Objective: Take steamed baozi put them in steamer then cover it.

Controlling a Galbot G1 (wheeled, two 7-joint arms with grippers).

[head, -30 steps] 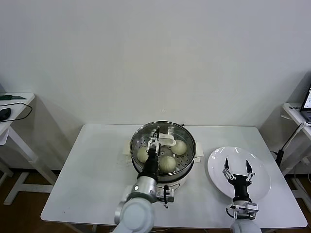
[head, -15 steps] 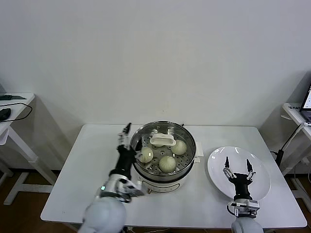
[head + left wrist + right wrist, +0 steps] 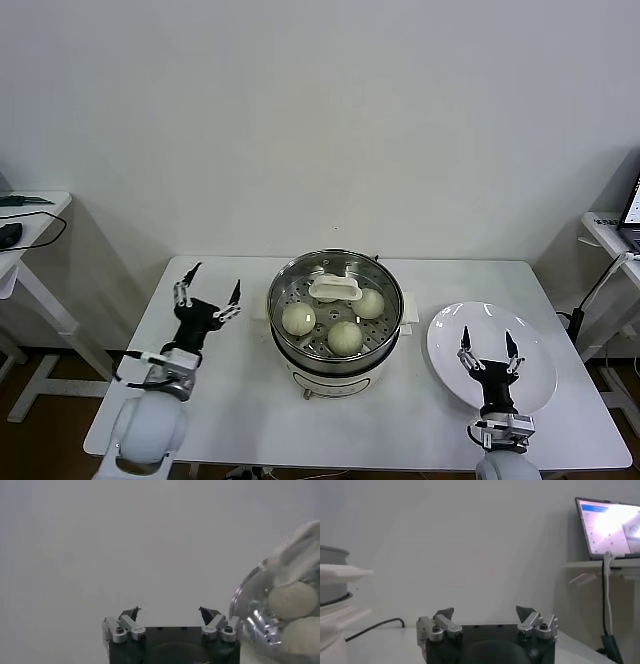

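Beside steamer (image 3: 336,300), left gripper (image 3: 207,290)

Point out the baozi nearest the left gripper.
The baozi on the steamer's left side, closest to the open left gripper; the other visible buns sit farther right.

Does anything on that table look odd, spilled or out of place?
Nothing stands out. The glass cover sits level on the steamer, with three baozi plainly visible beneath it. The white plate is bare. Both the left gripper and right gripper are open and hold nothing.
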